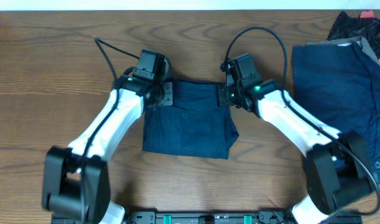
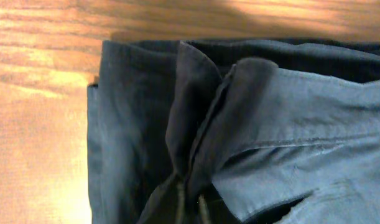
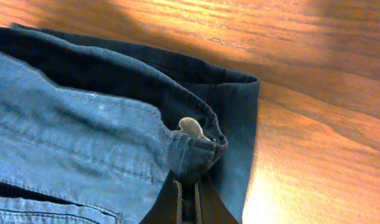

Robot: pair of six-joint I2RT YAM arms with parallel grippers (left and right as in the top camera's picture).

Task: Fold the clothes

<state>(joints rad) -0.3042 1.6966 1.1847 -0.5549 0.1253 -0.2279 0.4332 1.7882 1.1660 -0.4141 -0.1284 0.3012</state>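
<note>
A dark navy pair of shorts lies folded in the middle of the table. My left gripper is shut on its far left corner, where bunched fabric is pinched between the fingertips. My right gripper is shut on the far right corner, where the waistband edge with a metal button is clamped between the fingers. A second navy garment lies spread flat at the right of the table.
A heap of dark and red clothing sits at the far right corner. Bare wooden tabletop extends to the left and in front of the shorts. Black cables loop above both wrists.
</note>
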